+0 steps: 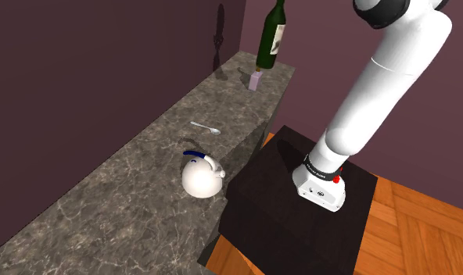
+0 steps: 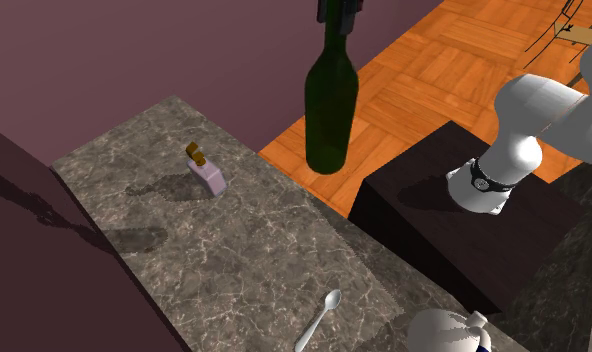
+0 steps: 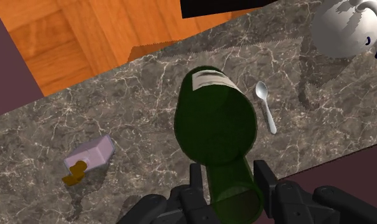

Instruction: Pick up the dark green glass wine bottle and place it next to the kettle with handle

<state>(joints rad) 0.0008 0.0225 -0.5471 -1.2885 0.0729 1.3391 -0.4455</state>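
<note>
The dark green wine bottle [image 2: 331, 100] hangs upright in the air above the marble counter [image 2: 234, 270], label side seen in the shoulder view [image 1: 273, 35]. My black gripper [image 3: 232, 186] is shut on its neck, one finger on each side, with the bottle's body [image 3: 216, 124] hanging below. In the second exterior view the gripper [image 2: 339, 12] clasps the neck at the upper edge. The white kettle [image 1: 200, 176] with a blue-tipped handle stands on the counter near its edge by the stand, well away from the bottle. It also appears beyond the spoon in the wrist view [image 3: 343, 28].
A small lilac bottle [image 1: 256, 80] with a brown cap stands on the counter off to one side of the wine bottle. A spoon [image 1: 206, 128] lies between it and the kettle. The black stand [image 1: 300, 203] abuts the counter edge; a purple wall runs behind the counter [image 1: 105, 211].
</note>
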